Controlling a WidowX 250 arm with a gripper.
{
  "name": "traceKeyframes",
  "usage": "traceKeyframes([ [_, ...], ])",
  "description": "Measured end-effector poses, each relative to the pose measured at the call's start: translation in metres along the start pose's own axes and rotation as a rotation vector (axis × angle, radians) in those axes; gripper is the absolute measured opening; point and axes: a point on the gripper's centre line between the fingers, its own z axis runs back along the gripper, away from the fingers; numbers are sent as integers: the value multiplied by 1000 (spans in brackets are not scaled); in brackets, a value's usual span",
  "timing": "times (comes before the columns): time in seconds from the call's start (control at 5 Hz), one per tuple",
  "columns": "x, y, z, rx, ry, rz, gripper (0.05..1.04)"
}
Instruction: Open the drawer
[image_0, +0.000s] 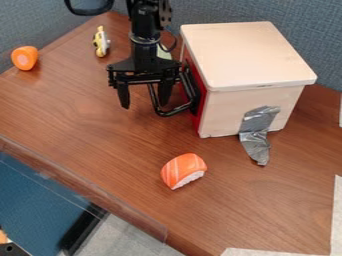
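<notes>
The black gripper (143, 101) hangs down just left of the wooden box (244, 55), its two fingers spread apart with the drawer handle's outer bar between them. On the box's left side is the drawer's red front (198, 115), seen edge-on and close against the box. A black looped handle (175, 111) sticks out from it toward the gripper. The right finger is inside the handle's loop; whether it touches the loop I cannot tell. Part of the drawer front is hidden behind the handle and the arm.
An orange-and-white sushi toy (183, 170) lies in front of the box. Grey tape (257, 132) hangs from the box's front side. A yellow toy (101, 42) and an orange carrot-like piece (25, 57) are at the back left. The table's edge runs along the lower left.
</notes>
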Motion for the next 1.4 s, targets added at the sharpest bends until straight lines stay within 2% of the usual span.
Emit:
traceKeyframes([
  [0.4,-4,-6,-4,3,-2,-7,317],
  [0.6,-4,-6,-4,3,0,-12,154],
  [1.0,2,37,1,34,17,69,129],
  [1.2,5,55,0,56,1,87,129],
  [1.4,5,73,0,70,8,106,129],
])
